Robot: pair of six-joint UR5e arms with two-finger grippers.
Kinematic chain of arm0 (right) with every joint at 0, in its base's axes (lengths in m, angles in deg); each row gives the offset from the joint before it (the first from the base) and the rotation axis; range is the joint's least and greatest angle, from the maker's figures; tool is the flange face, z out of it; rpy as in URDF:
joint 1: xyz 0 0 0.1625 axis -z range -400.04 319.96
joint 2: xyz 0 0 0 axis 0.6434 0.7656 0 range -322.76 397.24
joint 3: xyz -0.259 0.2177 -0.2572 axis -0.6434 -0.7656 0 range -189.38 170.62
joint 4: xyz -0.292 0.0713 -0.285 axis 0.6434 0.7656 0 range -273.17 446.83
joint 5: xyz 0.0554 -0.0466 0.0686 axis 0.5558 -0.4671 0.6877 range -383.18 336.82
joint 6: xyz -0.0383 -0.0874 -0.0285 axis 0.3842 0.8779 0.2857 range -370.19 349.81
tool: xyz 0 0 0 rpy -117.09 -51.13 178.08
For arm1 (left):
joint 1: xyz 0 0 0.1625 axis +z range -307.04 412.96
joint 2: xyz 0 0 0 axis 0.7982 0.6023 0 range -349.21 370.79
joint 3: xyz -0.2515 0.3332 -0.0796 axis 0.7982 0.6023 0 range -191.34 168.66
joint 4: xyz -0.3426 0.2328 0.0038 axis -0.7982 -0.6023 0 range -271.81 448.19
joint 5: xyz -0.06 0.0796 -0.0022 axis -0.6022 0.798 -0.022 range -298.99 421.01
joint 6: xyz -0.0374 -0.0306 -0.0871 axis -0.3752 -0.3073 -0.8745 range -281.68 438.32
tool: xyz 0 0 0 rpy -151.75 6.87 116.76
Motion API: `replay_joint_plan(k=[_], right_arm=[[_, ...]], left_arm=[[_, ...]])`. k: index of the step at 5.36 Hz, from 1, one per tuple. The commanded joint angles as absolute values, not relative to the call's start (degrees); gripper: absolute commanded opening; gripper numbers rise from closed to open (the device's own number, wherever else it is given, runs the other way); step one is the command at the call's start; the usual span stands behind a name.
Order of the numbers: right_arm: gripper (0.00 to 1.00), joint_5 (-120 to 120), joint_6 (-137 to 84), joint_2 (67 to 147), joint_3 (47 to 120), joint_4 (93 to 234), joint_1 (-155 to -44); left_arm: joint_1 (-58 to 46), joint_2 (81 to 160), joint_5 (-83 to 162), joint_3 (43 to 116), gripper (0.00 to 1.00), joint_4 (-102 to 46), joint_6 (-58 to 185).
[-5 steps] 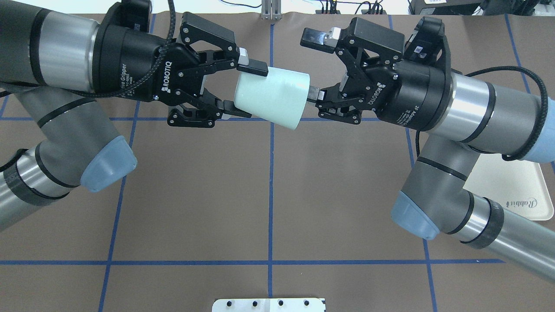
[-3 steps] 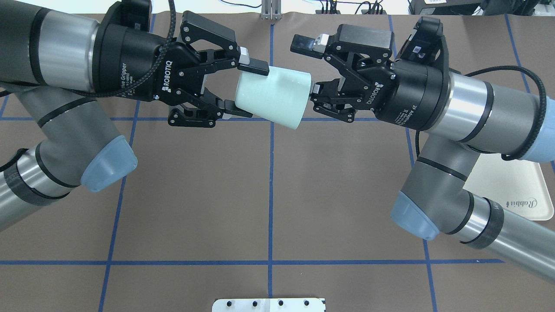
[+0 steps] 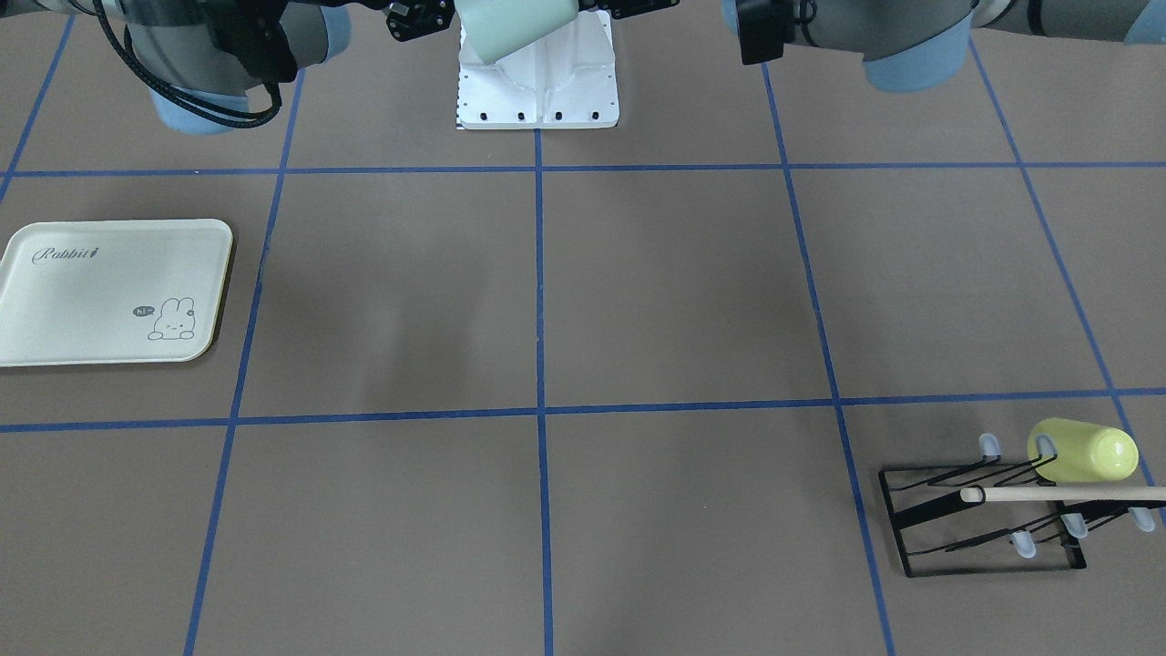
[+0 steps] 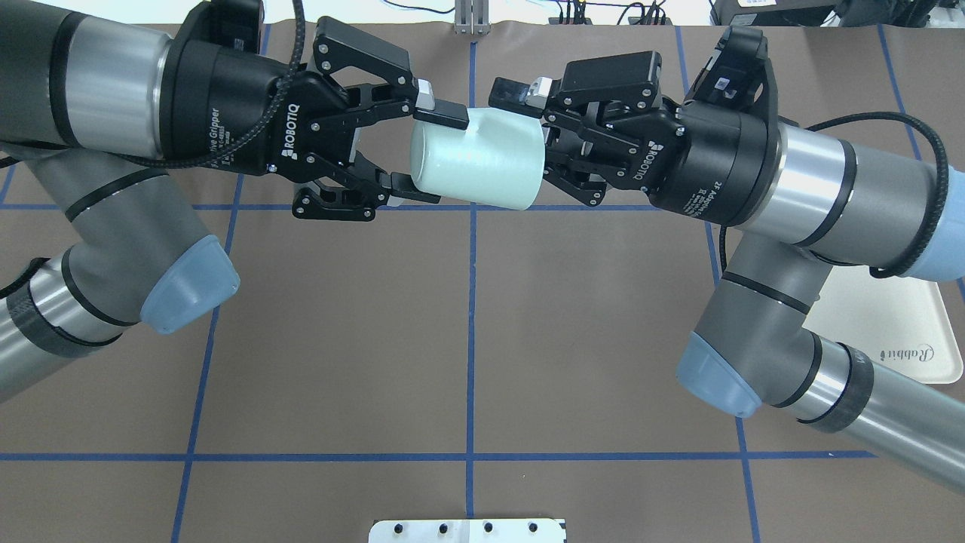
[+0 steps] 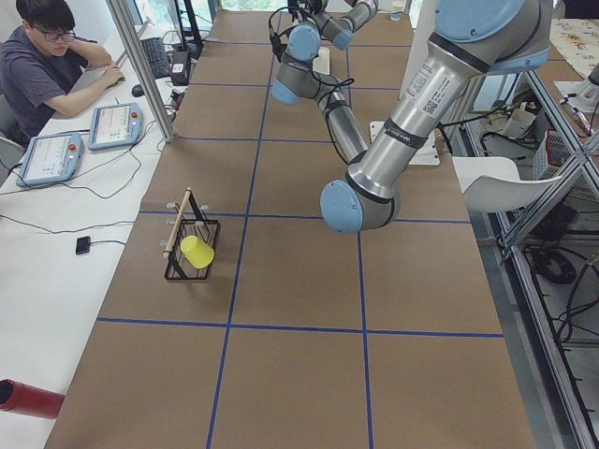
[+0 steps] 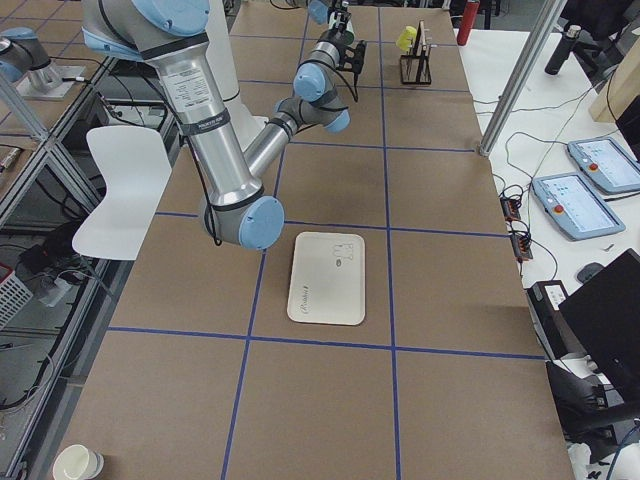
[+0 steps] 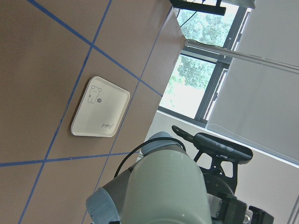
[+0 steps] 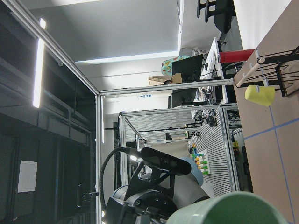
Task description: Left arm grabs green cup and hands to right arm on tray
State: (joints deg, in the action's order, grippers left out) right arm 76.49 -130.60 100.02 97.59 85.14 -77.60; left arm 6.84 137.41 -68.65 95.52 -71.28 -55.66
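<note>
The pale mint-green cup (image 4: pixel 475 166) hangs on its side in mid-air above the table's far middle. My left gripper (image 4: pixel 430 156) is shut on its base end, one finger above and one below. From the other side my right gripper (image 4: pixel 528 124) is closing on the rim: its upper finger lies on the outer wall, and the other finger is hidden inside the mouth. The front-facing view shows the cup (image 3: pixel 515 27) at its top edge. The cream Rabbit tray (image 3: pixel 109 273) lies bare on the robot's right side, partly under the right arm (image 4: pixel 784 317) in the overhead view.
A black wire rack (image 3: pixel 984 528) with a wooden rod holds a brighter yellow-green cup (image 3: pixel 1084 451) on the robot's far left. The white base plate (image 3: pixel 537 82) sits under the grippers. Both forearms lean low over the table. An operator (image 5: pixel 56 56) sits at the side desk.
My right gripper has moved left onto the cup's mouth and its fingers have narrowed around the rim. The cup has turned from tilted to nearly level. The left gripper has stayed put.
</note>
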Motion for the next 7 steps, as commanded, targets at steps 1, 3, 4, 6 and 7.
replay_joint_plan(k=[1, 3, 4, 6, 7], right_arm=[[0.00, 76.6, -130.3, 100.1, 97.6, 85.0, -77.6], [0.00, 76.6, -130.3, 101.0, 97.6, 85.1, -78.5], [0.00, 78.5, -130.3, 102.5, 97.6, 85.9, -80.7], [0.00, 88.7, -129.9, 103.0, 97.4, 100.2, -90.1], [0.00, 92.0, -124.2, 103.4, 97.5, 108.9, -92.4]], left_arm=[[6.8, 138.0, -68.5, 95.5, 1.00, -71.2, -55.3], [6.3, 137.8, -68.9, 95.4, 1.00, -71.2, -55.0], [5.9, 137.4, -69.4, 95.4, 1.00, -71.1, -54.7], [4.9, 136.0, -70.0, 95.0, 1.00, -70.7, -54.4], [4.9, 133.3, -70.0, 94.2, 1.00, -69.9, -48.2]])
